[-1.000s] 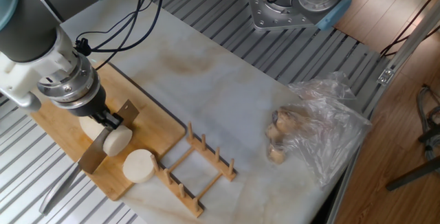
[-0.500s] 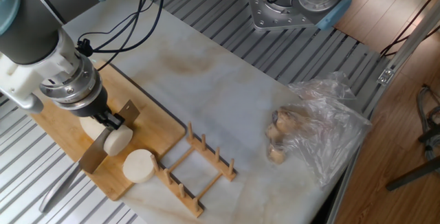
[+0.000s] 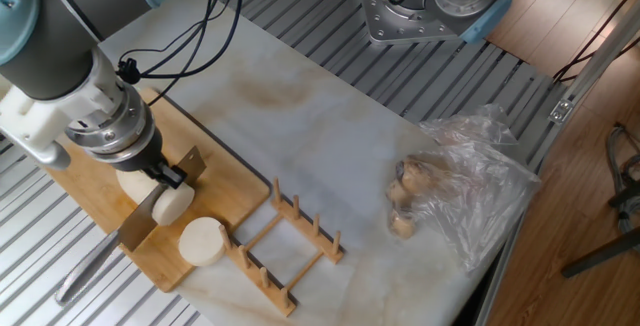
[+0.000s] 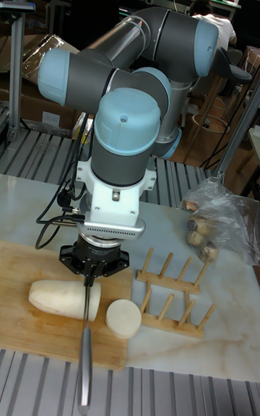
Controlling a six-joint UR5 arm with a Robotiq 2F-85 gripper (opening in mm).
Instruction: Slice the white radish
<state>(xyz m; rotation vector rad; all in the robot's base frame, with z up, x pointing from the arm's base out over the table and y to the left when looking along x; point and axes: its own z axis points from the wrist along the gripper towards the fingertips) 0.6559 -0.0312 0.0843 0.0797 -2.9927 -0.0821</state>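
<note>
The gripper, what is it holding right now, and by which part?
The gripper holds a knife, clamped at the top edge of its blade, with the blade down in the white radish. The handle juts out free.

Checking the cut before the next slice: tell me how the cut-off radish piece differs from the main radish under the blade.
The cut-off piece is a short stub; the main radish is a much longer cylinder. The stub stands free near the cutting board's edge with its round face showing, while the long radish lies on its side with the knife blade at its end. Both are creamy white and rest on the board.
</note>
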